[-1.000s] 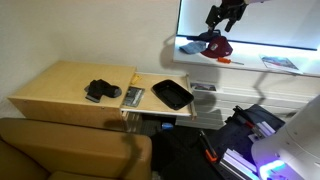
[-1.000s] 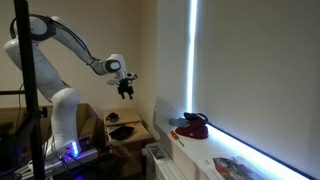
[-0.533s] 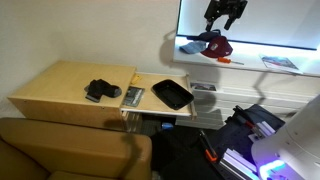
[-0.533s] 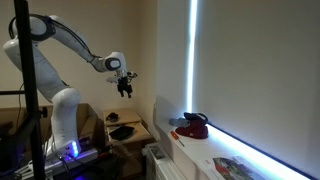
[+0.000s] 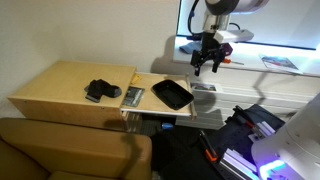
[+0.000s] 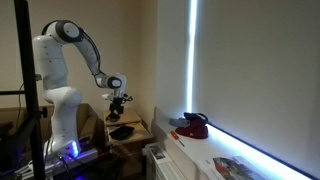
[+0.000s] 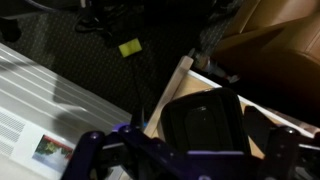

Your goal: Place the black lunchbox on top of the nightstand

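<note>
Now the hand (image 5: 207,67), spread and empty, sits far lower, above the black lunchbox (image 5: 172,95); grasping likely comes next.

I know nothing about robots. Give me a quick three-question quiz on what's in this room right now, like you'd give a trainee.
1. True or false: the pincer is open and holds nothing.
2. What black thing lies on the nightstand?
3. The lunchbox lies on: A the nightstand, B the lower shelf, C the floor.

Key
1. True.
2. A lumpy black object.
3. B.
</note>
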Controlling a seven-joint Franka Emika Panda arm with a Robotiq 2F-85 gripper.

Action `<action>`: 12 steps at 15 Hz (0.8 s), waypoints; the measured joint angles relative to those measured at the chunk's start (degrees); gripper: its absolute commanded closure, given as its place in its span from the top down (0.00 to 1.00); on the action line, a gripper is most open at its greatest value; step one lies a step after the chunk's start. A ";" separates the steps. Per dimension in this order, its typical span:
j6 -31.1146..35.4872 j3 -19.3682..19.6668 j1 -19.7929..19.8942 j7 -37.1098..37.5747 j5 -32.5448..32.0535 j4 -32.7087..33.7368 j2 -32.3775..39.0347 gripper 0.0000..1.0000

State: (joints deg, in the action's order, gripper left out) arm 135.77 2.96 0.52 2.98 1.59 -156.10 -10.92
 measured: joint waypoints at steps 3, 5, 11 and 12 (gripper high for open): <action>7.86 -2.73 -1.81 5.21 -0.27 1.35 11.28 1.00; 10.22 -3.37 -2.42 8.44 -1.70 3.23 17.47 1.00; 11.71 -3.09 -2.42 9.82 -2.06 3.48 17.73 1.00; 13.87 -2.90 -2.42 10.67 -1.81 3.45 18.97 1.00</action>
State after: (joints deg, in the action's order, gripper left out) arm 149.64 0.06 -1.90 13.64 -0.22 -152.65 8.06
